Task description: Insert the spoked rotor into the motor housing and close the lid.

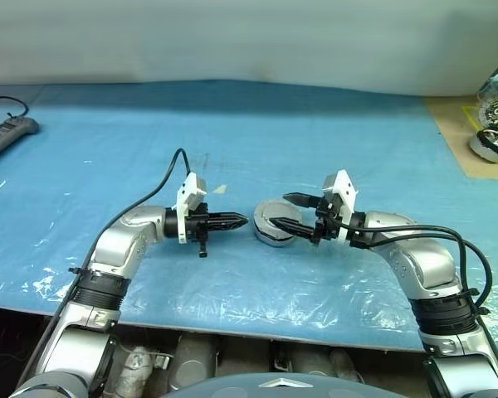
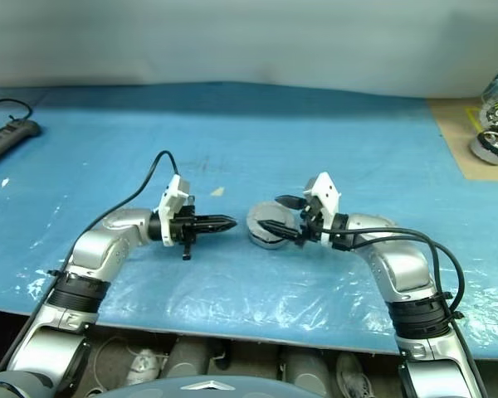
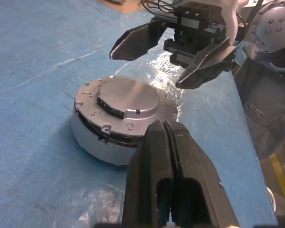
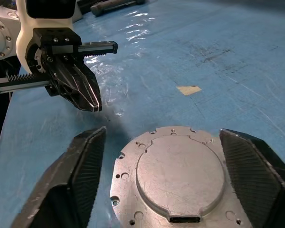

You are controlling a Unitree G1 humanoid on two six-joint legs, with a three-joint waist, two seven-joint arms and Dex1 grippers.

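Spreading blue sheeting (image 1: 232, 133) across the table. Keeping left gripper (image 1: 239, 221) pinched shut, empty, just left of lidded motor housing (image 1: 275, 224). Straddling it with right gripper (image 1: 292, 214) gaping. Looking heavy, rigid, slick; gripping the rim probably safest.

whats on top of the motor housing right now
A plain silver lid with a raised round centre and a small slot covers the motor housing on the blue sheet. The lid hides whatever is inside.
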